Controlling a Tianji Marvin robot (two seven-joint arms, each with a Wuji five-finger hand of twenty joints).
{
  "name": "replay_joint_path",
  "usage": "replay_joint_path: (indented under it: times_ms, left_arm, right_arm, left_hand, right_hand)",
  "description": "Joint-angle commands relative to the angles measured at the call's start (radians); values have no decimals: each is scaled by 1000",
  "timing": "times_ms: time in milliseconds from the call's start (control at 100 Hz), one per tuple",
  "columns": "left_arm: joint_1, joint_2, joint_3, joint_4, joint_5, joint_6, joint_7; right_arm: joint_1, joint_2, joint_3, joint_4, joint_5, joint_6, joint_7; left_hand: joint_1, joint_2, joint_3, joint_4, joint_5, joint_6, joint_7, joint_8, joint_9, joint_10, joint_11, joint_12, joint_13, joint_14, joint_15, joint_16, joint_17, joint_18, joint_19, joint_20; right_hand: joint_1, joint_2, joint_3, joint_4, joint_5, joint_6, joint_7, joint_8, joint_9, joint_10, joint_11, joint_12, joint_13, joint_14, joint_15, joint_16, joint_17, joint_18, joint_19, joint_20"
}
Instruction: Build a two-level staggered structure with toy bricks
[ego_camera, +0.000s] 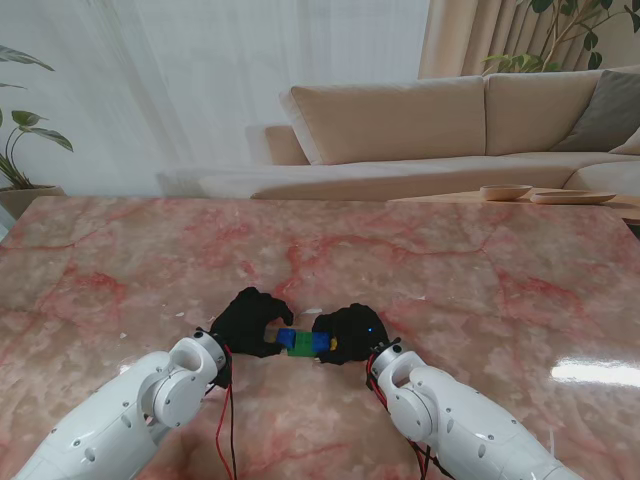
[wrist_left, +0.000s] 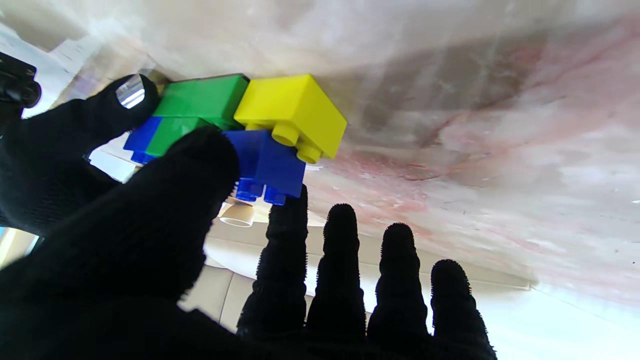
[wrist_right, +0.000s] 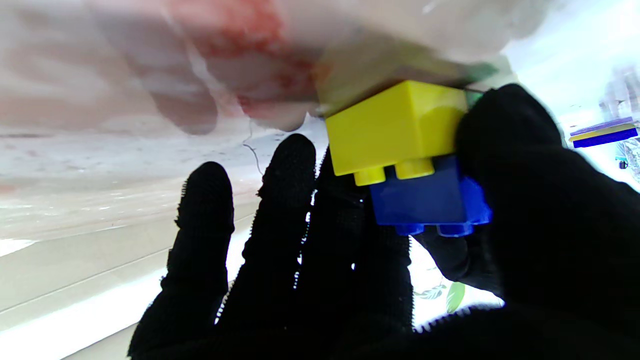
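Note:
A small brick structure (ego_camera: 305, 342) stands on the marble table (ego_camera: 320, 250), near me at the centre. Its lower level is a green brick (wrist_left: 200, 97) between two yellow bricks (wrist_left: 292, 112), all on the table. A blue brick (wrist_left: 265, 160) sits on top across one joint. A second blue brick (wrist_left: 160, 135) sits across the other joint. My left hand (ego_camera: 250, 322) curls around the structure's left end, thumb (wrist_left: 190, 165) on the blue brick. My right hand (ego_camera: 350, 333) grips the right end, thumb (wrist_right: 505, 150) against the yellow brick (wrist_right: 395, 127) and blue brick (wrist_right: 420, 197), fingers behind.
Beyond the far table edge stands a beige sofa (ego_camera: 420, 120). Two shallow wooden dishes (ego_camera: 505, 192) lie on a low surface at the far right. A plant (ego_camera: 20, 140) stands at the far left. Red wires (ego_camera: 225, 420) hang by my left wrist.

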Motion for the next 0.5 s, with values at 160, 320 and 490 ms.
replay_joint_path:
  times_ms: [160, 320, 490]
  left_arm:
    - [2, -3, 5, 5, 3, -1, 17]
    - [0, -3, 6, 10, 3, -13, 24]
    - [1, -1, 7, 10, 3, -23, 17]
  right_arm:
    - [-14, -2, -7, 18, 3, 1, 21]
    - [-12, -2, -8, 20, 3, 0, 20]
    - [-13, -2, -7, 18, 4, 0, 22]
  left_hand:
    - [-30, 32, 17, 25, 16, -75, 105, 114, 41, -10, 23, 23, -10, 10, -20, -1, -21, -14, -29, 19]
    - [-16, 20, 8, -1, 46, -89, 129, 143, 50, -11, 24, 25, -6, 10, -19, -2, -21, -13, -29, 18]
    - [20, -6, -25, -48, 83, -115, 162, 168, 62, -11, 24, 25, -3, 10, -19, -3, -21, -12, -30, 17]
  right_hand:
    - [74, 72, 84, -2, 69, -159, 99, 33, 67, -24, 23, -26, 19, -13, 0, -4, -11, -1, 23, 5]
    - [73, 75, 84, -1, 69, -159, 98, 33, 67, -24, 23, -26, 18, -13, 0, -4, -11, -3, 23, 5]
    - [73, 75, 85, -1, 69, -160, 98, 33, 67, -25, 23, -26, 18, -13, 0, -4, -11, -2, 23, 5]
